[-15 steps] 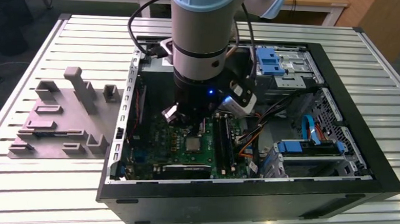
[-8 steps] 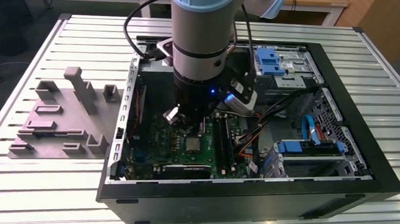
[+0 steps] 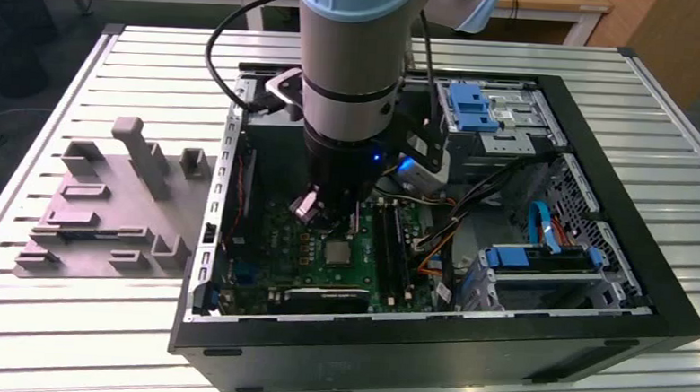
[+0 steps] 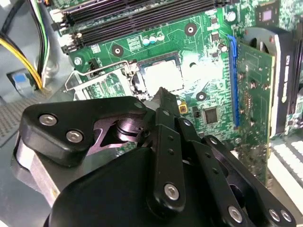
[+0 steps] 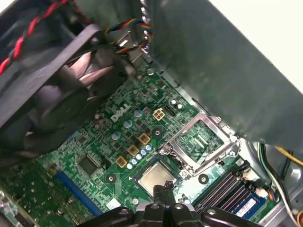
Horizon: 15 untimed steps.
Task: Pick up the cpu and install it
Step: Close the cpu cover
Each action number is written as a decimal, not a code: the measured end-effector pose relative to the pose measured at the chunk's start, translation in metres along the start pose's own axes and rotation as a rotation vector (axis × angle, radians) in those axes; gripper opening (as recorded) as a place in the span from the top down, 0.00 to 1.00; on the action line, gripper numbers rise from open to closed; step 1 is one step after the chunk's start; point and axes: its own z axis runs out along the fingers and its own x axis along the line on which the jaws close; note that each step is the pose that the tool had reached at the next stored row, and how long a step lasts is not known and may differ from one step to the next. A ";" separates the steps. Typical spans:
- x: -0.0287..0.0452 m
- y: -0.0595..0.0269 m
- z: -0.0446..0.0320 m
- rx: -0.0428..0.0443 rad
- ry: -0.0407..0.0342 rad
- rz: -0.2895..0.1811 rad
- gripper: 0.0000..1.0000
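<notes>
Exterior view: the arm reaches down into the open computer case (image 3: 632,292), its gripper (image 3: 328,215) just above the cpu (image 3: 337,249), which lies flat in its socket on the motherboard (image 3: 322,266), in the case's left part, toward the front.

Second wrist view: the fingertips (image 4: 163,97) look pressed together, empty, beside the cpu (image 4: 163,75); the retention frame (image 4: 97,82) stands swung open.

First wrist view: the cpu (image 5: 157,177) is square, with no long axis, metal face up. It is probably light, stiff and fragile underneath; opposite edges suit gripping.
</notes>
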 end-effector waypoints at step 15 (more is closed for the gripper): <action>-0.0005 -0.0005 0.0012 -0.0671 -0.0616 -0.113 0.89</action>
